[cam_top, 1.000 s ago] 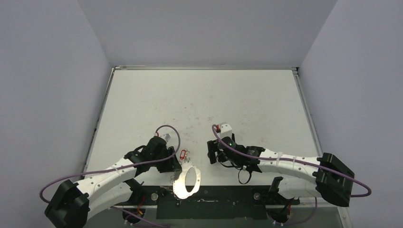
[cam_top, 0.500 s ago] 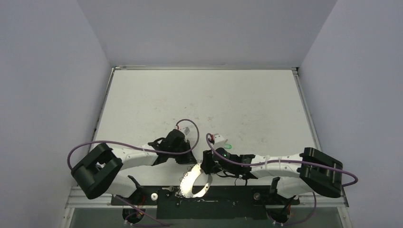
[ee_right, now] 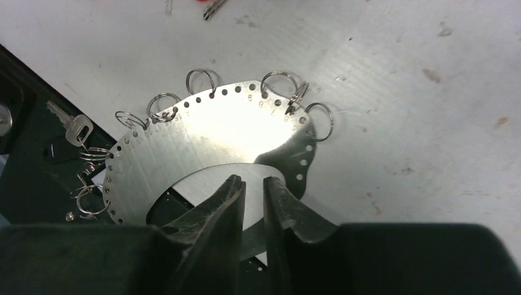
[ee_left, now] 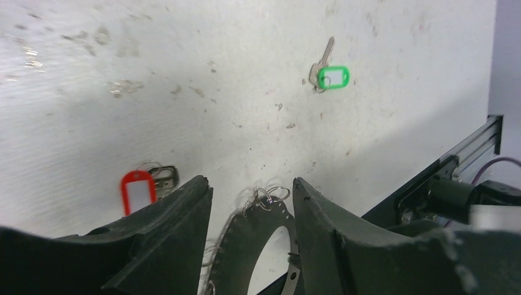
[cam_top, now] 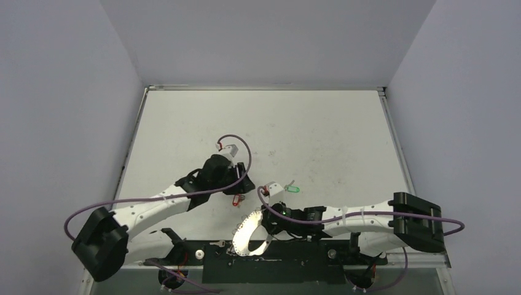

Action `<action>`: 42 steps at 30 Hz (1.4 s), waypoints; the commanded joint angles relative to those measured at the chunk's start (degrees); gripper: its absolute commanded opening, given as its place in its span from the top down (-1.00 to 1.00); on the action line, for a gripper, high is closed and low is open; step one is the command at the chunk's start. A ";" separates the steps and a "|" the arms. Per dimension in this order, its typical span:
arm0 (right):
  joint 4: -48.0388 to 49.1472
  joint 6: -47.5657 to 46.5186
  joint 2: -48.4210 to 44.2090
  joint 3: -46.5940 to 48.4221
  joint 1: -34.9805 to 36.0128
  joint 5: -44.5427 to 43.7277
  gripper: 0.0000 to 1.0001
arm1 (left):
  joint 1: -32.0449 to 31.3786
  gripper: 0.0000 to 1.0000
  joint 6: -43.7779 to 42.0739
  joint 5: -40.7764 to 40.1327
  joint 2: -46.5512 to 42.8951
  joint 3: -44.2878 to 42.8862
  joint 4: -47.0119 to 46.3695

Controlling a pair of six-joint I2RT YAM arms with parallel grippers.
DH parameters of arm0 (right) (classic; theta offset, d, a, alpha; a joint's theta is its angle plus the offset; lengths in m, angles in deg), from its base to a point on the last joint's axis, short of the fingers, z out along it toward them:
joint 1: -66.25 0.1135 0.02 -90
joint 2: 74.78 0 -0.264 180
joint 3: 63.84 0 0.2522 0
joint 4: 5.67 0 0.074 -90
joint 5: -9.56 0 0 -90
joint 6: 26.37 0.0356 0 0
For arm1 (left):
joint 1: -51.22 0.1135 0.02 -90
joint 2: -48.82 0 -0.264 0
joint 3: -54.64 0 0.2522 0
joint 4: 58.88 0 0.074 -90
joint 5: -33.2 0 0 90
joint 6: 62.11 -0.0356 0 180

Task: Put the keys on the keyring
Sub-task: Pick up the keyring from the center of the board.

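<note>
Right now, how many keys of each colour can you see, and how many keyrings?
Red-tagged key: 1
Green-tagged key: 1
Plain silver key, no tag, among the keyring's small rings: 1
Keyring, a metal plate fringed with small rings: 1
Total: 4
</note>
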 commanded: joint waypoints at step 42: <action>23.54 -37.55 10.53 4.87 -11.05 26.03 0.02 | 1.93 -0.06 -9.47 3.02 -36.94 22.88 -6.40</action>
